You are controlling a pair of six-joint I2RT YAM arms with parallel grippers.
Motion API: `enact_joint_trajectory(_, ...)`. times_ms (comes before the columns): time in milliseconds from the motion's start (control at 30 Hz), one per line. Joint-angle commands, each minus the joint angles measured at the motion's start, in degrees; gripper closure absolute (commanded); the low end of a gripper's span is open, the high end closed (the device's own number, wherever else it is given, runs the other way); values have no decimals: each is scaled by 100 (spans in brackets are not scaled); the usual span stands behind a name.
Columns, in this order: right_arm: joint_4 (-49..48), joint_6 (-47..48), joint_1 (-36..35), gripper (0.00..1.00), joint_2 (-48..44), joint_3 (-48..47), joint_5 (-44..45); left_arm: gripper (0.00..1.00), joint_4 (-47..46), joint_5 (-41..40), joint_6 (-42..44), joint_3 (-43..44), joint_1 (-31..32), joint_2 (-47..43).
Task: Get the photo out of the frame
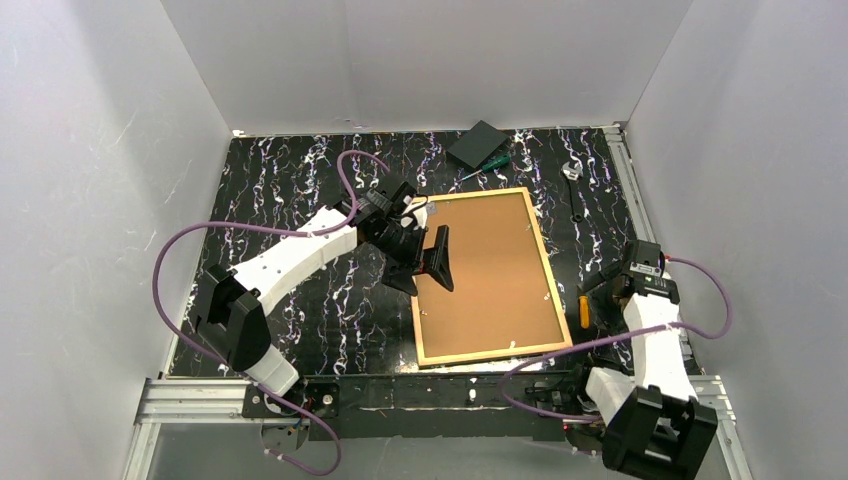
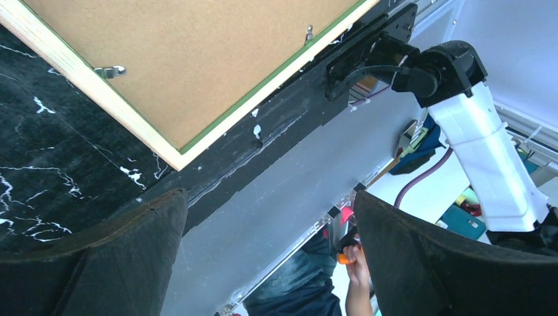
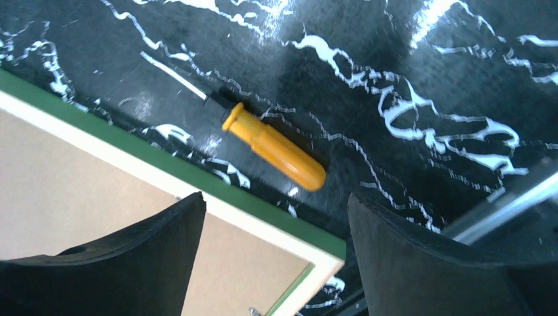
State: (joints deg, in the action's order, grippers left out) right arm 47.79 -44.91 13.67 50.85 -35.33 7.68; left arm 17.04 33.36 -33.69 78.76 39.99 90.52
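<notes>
Hovering w/ both released: left gripper (image 1: 422, 265) over frame (image 1: 495, 352), right gripper (image 3: 276, 204) at its right rim. Frame's face-down mid-table, prob stiff & light; photo hidden under board (image 1: 490, 270), so I'd take clips (image 2: 108, 70) first.

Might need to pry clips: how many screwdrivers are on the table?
2. The orange-handled screwdriver lies just right of the frame; the green-handled screwdriver lies beyond its far edge, beside the black box. More may be hidden.

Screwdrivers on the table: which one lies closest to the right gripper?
The yellow-handled screwdriver, beside the frame's right edge; the green-handled one lies far away by the black box.
</notes>
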Motion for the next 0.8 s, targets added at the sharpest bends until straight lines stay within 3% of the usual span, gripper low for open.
enact_joint_trajectory(0, -1366, 632, 284, 16, 519, 296, -378, 2, 266, 377, -127, -154, 62, -182)
enact_joint_trajectory(300, -1742, 680, 311, 18, 1522, 148, -723, 2, 299, 324, -35, -152, 62, -169)
enact_joint_trajectory(600, -1584, 848, 311, 34, 2210, -199, -945, 2, 282, 427, -66, -164, 65, 36)
enact_joint_trajectory(767, -1206, 709, 312, 52, 2465, -345, -602, 2, 271, 458, -63, -160, 54, 148)
